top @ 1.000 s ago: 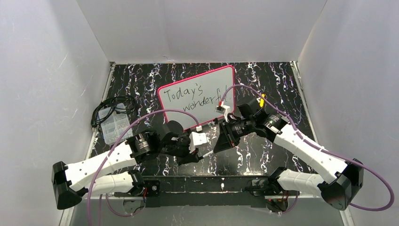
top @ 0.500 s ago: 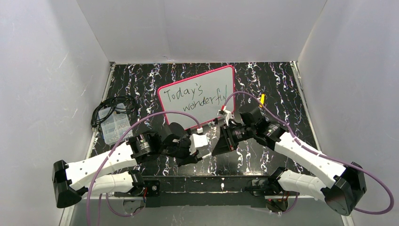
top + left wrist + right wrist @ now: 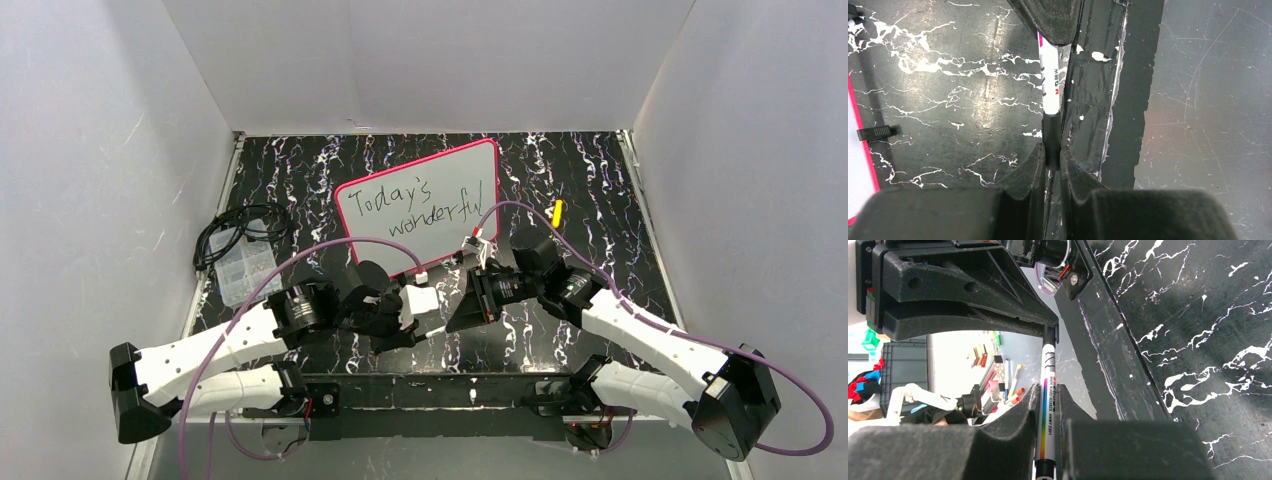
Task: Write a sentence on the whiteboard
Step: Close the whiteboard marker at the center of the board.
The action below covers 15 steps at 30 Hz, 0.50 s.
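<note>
So the rectangular grey-white whiteboard (image 3: 462, 165), the one with rounded corners and a thin pink-red frame, sits toward the back middle of the black, white-veined marble-look tabletop (image 3: 600, 190). It's turned a bit, so its right end is farther back. The black handwritten sentence (image 3: 420, 207) on it reads "Today's wonderful" over two lines.

Neither arm is touching the board. Both grippers meet just in front of its near edge and share one thing: a white-barrelled marker (image 3: 1050, 90) with a black end and a rainbow stripe down the side. The left gripper (image 3: 1052, 155) is clamped on the black end, fingers snug against it on both sides. The right gripper (image 3: 1047, 395) is squeezed around the white barrel, with the printed label facing its own camera. The two sets of fingers point at each other, and the marker runs straight between them.

Further out, a little yellow object (image 3: 557, 212) lies on the table just right of the board, not touching it. Over at the left edge there's a clear plastic compartment box (image 3: 240, 275) with a coil of black cable (image 3: 240, 228) right behind it. The left wrist view catches a small black ribbed foot (image 3: 878, 132) beside the board's pink frame. A purple cable (image 3: 340, 241) arcs over the left arm, and the right arm's cable crosses the board's lower right corner in the overhead view.
</note>
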{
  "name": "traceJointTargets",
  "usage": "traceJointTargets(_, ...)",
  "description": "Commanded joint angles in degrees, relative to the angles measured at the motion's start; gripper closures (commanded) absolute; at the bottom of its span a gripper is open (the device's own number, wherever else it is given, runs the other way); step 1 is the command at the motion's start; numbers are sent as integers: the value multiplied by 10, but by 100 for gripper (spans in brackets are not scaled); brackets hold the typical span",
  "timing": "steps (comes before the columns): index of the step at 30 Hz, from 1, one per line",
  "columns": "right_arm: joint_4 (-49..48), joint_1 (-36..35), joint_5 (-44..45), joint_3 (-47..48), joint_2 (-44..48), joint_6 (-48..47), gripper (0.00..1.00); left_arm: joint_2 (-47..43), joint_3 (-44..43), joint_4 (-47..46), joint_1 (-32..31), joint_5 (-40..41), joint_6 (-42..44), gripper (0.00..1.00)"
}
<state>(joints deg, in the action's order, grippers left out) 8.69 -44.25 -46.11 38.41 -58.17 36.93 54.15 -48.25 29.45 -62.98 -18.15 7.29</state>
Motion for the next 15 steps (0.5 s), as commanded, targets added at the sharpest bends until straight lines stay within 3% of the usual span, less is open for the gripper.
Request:
traceJointTargets(1, -46, -2, -4, -10, 3, 10, 99, -26, -55, -25, -6, -17, 7, 94)
traceJointTargets(5, -97, -2, -13, -23, 14, 36, 99, -37, -73, 7, -5, -16, 4, 71)
traceJointTargets(12, -169, -2, -14, -44, 24, 85, 99, -72, -96, 31, -5, -16, -25, 47)
traceJointTargets(15, -182, -2, 0, -42, 33, 94, 99, -81, -97, 30, -5, 15, -89, 41)
